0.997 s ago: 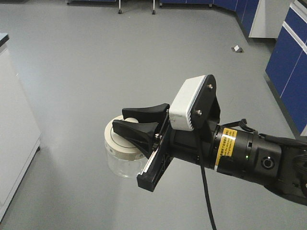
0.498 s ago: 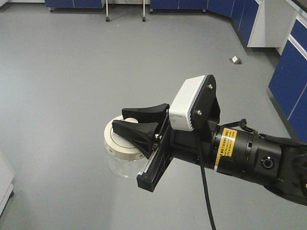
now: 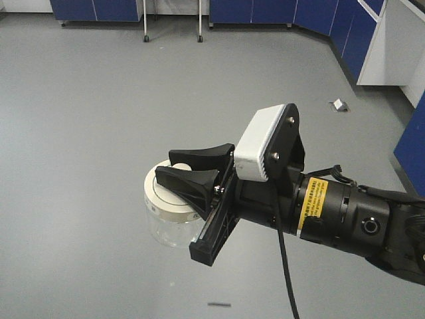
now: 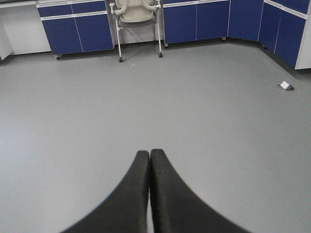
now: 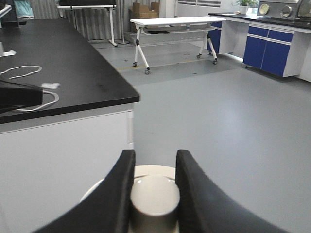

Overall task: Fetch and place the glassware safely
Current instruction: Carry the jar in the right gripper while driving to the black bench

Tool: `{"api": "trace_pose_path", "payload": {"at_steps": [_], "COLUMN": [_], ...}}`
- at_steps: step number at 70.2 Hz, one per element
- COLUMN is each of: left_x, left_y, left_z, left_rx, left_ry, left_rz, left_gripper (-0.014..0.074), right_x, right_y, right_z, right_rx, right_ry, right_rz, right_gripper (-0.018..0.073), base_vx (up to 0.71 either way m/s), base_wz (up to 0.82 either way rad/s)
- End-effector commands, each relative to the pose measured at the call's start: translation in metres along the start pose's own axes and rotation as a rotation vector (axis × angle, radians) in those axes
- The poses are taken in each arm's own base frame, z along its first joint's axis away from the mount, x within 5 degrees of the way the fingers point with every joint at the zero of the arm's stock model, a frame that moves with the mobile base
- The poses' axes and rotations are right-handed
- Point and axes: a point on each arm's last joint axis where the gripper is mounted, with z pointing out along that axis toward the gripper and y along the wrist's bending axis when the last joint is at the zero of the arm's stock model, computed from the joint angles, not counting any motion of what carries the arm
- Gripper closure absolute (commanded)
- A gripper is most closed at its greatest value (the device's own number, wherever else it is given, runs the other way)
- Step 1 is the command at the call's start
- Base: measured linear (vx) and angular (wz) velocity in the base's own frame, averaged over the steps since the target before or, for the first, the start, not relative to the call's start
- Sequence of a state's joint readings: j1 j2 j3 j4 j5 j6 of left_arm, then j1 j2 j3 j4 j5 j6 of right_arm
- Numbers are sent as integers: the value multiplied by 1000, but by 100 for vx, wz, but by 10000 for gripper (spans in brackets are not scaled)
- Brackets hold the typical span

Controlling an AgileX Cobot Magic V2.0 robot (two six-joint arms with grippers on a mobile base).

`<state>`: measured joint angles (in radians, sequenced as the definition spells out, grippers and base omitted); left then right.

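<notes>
The glassware is a small clear glass jar [image 3: 165, 227] with a cream-white lid and a round central knob [image 5: 154, 194]. My right gripper [image 3: 167, 165] is shut on that knob and holds the jar in the air above the grey floor. In the right wrist view the gripper [image 5: 155, 154] has a black finger on each side of the knob, with the lid's rim [image 5: 154, 169] showing behind it. My left gripper [image 4: 149, 153] is shut and empty, its fingers pressed together over bare floor.
A black-topped white bench [image 5: 63, 73] with a white cable stands close on the left of the right wrist view. A white wheeled table [image 5: 175, 22] is farther off. Blue cabinets [image 4: 73, 31] and a chair [image 4: 138, 14] line the walls. A small white object [image 3: 340, 104] lies on the floor.
The room has shifted in the front view: the white cabinet at the left has left the frame and the floor object has moved right. The right arm and jar keep the same pose.
</notes>
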<state>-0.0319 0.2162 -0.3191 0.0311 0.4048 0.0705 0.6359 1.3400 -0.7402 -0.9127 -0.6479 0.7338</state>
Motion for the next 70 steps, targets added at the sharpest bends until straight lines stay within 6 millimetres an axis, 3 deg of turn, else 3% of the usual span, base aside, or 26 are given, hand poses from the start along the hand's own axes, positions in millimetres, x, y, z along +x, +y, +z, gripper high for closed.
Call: {"api": "trace_pose_path", "payload": {"at_steps": [1, 70], "left_x": [-14, -14], "left_y": [1, 1], "left_z": [-2, -2], "left_rx": [-1, -1], "left_ry": [-89, -89], "left_rz": [-9, -9], "left_gripper": [603, 603], "right_x": [-24, -24], "right_y": [3, 3], "right_z": [-5, -5], "right_rx": [-27, -27], "right_ry": [-124, -124], "right_rz": [0, 0], "right_gripper": [563, 563], "base_vx": [59, 61], "base_wz": [-3, -6]}}
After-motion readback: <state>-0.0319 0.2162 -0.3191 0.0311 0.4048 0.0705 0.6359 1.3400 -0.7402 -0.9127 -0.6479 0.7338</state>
